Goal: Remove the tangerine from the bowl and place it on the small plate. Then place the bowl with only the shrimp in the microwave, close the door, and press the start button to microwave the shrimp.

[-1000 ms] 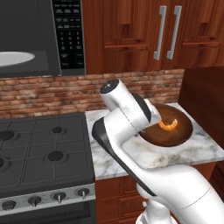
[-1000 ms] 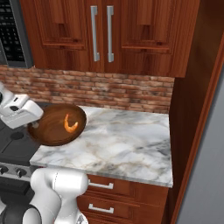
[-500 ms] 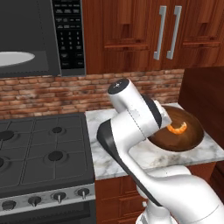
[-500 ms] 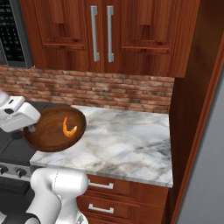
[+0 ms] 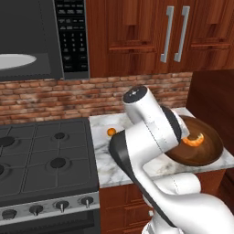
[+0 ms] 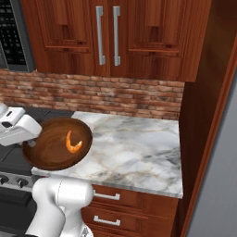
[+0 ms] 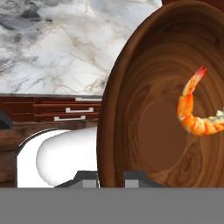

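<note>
Hand view: my gripper (image 7: 110, 177) is pinched on the bowl's (image 7: 131, 109) rim, one finger on each side of the wall. Shrimp (image 7: 195, 111) lies inside. Bowl is up off the counter (image 6: 134, 148), over its front edge. Tangerine (image 5: 111, 132) sits on the plate (image 5: 109, 130) by the stove (image 5: 43, 160). Microwave (image 5: 43, 39) cavity is open.

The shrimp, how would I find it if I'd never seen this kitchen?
Start at the marble counter right of the stove. Over its front edge the gripper holds a brown bowl by the rim. The shrimp lies alone inside: curved, striped orange, unlike the round tangerine back by the brick wall.
</note>
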### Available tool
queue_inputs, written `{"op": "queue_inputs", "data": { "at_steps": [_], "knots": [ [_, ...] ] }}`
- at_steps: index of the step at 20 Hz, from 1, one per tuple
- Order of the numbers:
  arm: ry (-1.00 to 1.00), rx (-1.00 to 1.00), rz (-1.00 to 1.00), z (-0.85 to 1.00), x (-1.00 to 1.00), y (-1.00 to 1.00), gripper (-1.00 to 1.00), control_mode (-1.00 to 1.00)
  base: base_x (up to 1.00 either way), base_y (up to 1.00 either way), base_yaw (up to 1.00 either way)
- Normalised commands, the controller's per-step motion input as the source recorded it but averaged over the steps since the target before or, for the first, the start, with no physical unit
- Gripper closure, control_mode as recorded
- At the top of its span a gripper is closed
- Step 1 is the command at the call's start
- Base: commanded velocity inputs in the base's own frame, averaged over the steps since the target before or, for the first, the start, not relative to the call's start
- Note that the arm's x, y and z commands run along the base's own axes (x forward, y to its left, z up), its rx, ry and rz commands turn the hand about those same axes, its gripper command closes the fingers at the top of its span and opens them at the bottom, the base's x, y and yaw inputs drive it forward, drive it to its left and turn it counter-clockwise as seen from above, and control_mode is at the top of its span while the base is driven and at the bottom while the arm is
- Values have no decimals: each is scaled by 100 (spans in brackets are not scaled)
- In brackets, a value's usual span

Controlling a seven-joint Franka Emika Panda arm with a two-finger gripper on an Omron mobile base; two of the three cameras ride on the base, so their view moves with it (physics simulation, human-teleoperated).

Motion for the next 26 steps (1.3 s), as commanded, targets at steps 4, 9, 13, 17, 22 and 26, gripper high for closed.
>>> {"op": "queue_inputs", "data": {
  "at_steps": [4, 9, 13, 17, 22, 26],
  "knots": [
    [0, 0, 0, 12, -14, -14, 100, -100, 0, 0, 0],
    [0, 0, -1, 13, 0, -18, 100, -100, 0, 0, 0],
    [0, 0, 0, -2, 0, 0, 100, -100, 0, 0, 0],
    [4, -8, 0, -17, 10, 17, 100, -100, 0, 0, 0],
    [12, -14, 0, -31, 12, 62, 100, 100, 0, 10, 0],
    [0, 0, 0, 0, 0, 0, 100, 100, -37, 8, 2]
  ]
}}
